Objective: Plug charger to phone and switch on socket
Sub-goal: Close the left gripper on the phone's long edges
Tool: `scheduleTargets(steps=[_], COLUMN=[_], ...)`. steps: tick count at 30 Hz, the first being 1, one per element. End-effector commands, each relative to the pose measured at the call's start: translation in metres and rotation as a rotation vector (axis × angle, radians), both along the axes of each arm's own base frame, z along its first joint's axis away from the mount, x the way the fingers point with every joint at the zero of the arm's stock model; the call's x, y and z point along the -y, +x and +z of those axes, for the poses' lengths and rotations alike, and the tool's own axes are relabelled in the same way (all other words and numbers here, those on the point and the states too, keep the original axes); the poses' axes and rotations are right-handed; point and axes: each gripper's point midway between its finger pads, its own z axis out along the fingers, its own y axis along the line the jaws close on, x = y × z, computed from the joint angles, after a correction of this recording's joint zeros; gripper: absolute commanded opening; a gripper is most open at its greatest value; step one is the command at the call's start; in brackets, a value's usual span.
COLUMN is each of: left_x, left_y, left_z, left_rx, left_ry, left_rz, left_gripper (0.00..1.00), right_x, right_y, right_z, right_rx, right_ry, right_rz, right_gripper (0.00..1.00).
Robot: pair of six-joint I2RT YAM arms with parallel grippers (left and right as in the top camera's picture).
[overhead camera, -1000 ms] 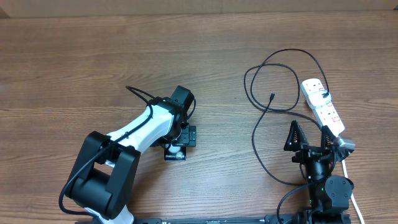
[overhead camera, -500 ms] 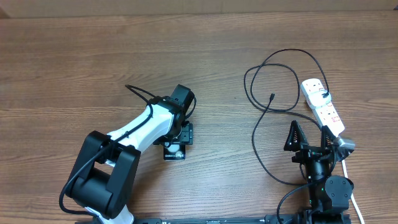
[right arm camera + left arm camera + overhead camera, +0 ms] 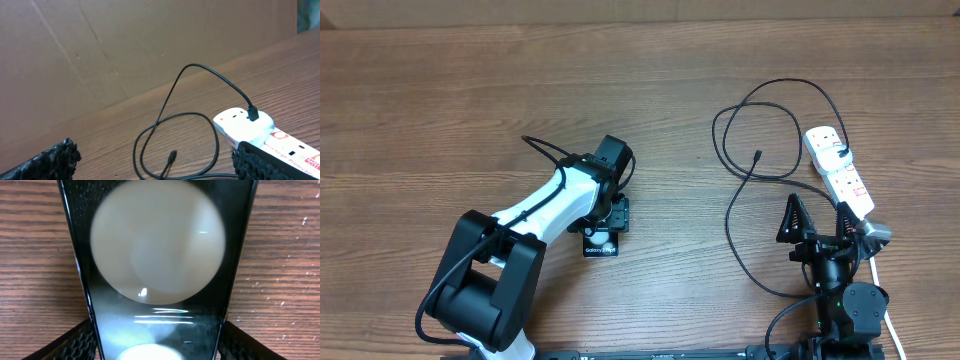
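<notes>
On my table (image 3: pixel 440 100) the left gripper (image 3: pixel 607 222) is closed on the edges of the phone (image 3: pixel 602 248), which lies flat left of centre. My right gripper (image 3: pixel 816 220) hangs wide open and empty near the power strip (image 3: pixel 840 170). The looped cable (image 3: pixel 730 230) is well apart from the phone, its tip (image 3: pixel 757 156) lying free.

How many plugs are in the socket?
1: a white plug in the socket's far end. The right gripper leaves its near end in view, with no other plug there.
</notes>
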Motion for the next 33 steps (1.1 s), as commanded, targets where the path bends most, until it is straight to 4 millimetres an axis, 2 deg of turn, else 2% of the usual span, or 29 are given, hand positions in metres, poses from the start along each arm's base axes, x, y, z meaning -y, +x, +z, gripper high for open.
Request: scheduleTargets(steps=[1, 6, 15, 33], left_x=[0.015, 0.02, 0.017, 0.022], left_y=[-0.025, -0.029, -0.037, -0.026], left_z=[-0.021, -0.018, -0.015, -0.001], left_rx=[-0.136, -0.164, -0.202, -0.189], left_ry=[-0.09, -0.123, -0.107, -0.113], left_rz=[-0.013, -0.031, -0.03, -0.031], left_gripper=[0.64, 0.64, 0.62, 0.61], right_x=[-0.001, -0.001, -0.001, -0.001], right_y=[0.0, 0.0, 0.0, 0.0], right_z=[-0.001, -0.001, -0.001, -0.001], right_rx=[0.006, 0.006, 0.006, 0.006], right_ry=[-0.009, -0.009, -0.009, -0.009], right_rz=[0.006, 0.006, 0.006, 0.006], right_gripper=[1.0, 1.0, 1.0, 1.0])
